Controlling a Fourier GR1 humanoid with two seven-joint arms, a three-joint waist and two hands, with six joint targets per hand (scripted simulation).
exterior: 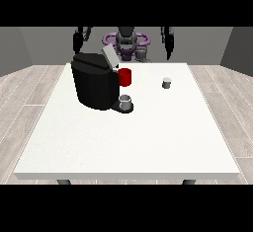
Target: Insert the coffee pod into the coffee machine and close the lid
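Observation:
A black coffee machine (pixel 95 85) stands on the white table (pixel 128 137) at the left of middle, its grey lid (pixel 109 57) tilted up and open. A grey cup (pixel 125 101) sits on the machine's base at its front right. The small grey coffee pod (pixel 167 83) stands on the table to the right, apart from the machine. The hand at the view's left (pixel 78 42) hangs raised behind the machine. The hand at the view's right (pixel 168 41) is raised behind the table's far edge, well above and behind the pod. Neither hand holds anything.
A red pod holder juts from the machine's right side. The robot's torso (pixel 126 43) is at the table's far edge. Wooden floor surrounds the table.

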